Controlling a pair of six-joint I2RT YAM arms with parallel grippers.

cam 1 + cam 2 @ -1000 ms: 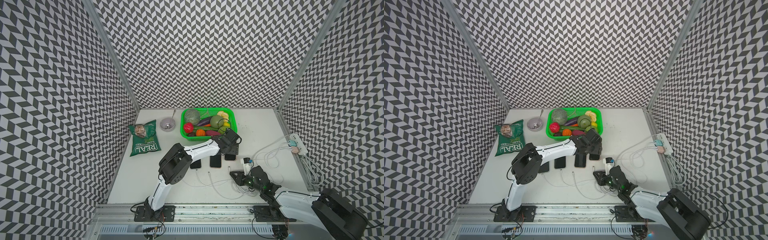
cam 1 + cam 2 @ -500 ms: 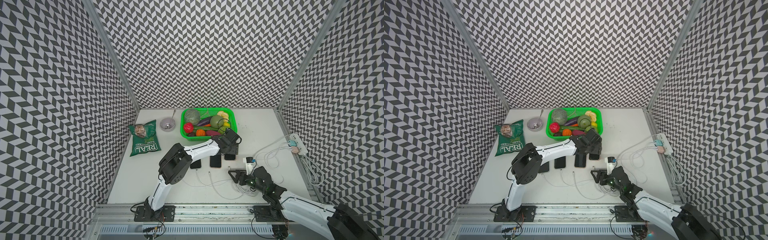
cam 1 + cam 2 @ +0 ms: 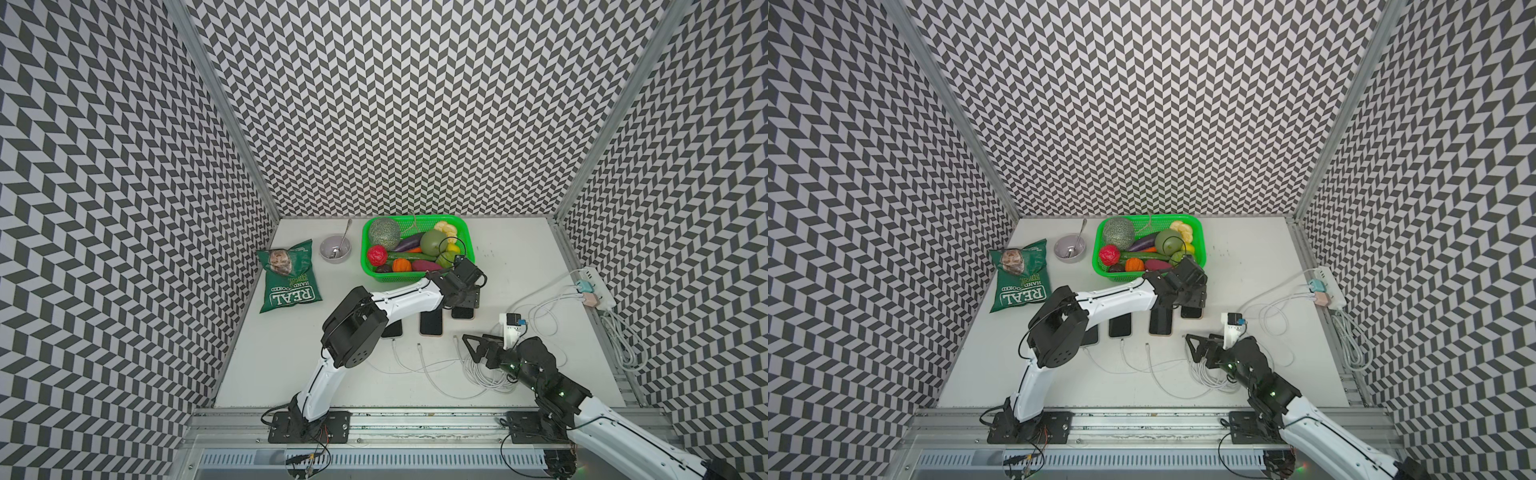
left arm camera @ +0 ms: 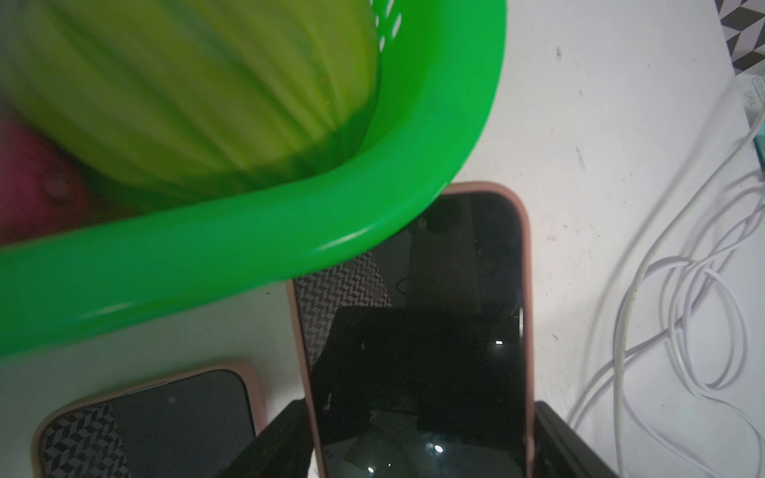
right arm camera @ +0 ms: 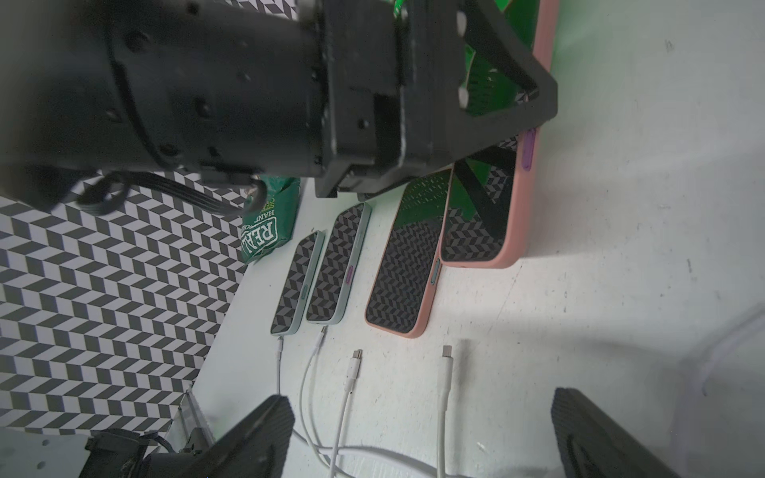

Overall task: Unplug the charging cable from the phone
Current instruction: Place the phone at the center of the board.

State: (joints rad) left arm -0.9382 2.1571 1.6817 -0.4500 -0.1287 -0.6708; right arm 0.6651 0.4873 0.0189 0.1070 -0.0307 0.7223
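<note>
Reading the table (image 3: 519, 257) as a clock face, the green basket (image 3: 365, 262) sits at twelve. Just off the basket's five o'clock corner my left claw (image 3: 464, 296) is clamped across the pink-cased phone (image 3: 1191, 312), holding it tilted a little off the table. My right claw (image 3: 478, 351), toward five o'clock, hangs with jaws wide apart, gripping nothing. The charging cable (image 5: 443, 405) lies on the table, its plug (image 5: 447, 351) clear of the phone, at the phone's six. I judge the unplugging done and the release in hand. Next I should lift the right claw away without snagging the cable.
</note>
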